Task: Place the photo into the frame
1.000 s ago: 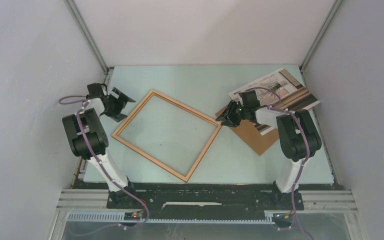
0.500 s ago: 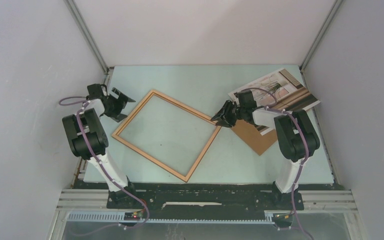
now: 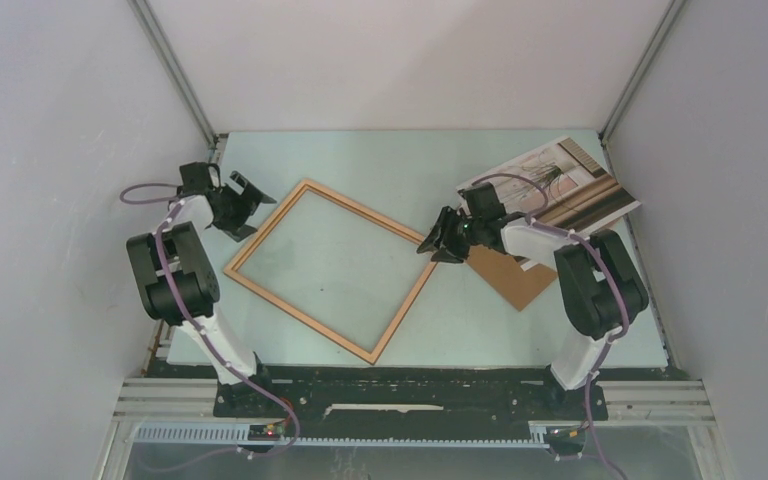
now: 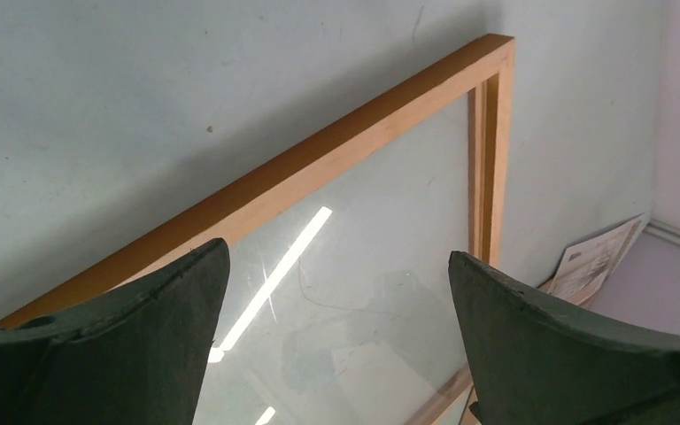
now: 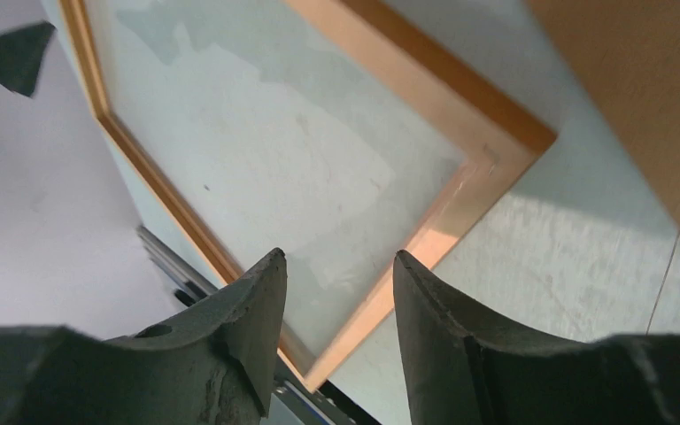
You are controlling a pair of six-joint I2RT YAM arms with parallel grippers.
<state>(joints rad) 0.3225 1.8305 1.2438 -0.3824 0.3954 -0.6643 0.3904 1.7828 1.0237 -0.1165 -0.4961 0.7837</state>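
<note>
Wooden frame [image 3: 373,216] flat on tabletop [image 3: 380,160], apparently holding only a clear pane [image 4: 354,292], photo [image 3: 560,170] outside it on backing board [image 3: 510,275] far right, left gripper [image 4: 336,252] spread wide, right gripper [image 5: 338,257] parted, both empty

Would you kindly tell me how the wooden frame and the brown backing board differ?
The frame is a thin outline with table showing through; the backing board is solid brown. The frame lies bare mid-table; the backing board sits right, partly under the photo. Both lie flat, skewed to the table edges.
</note>
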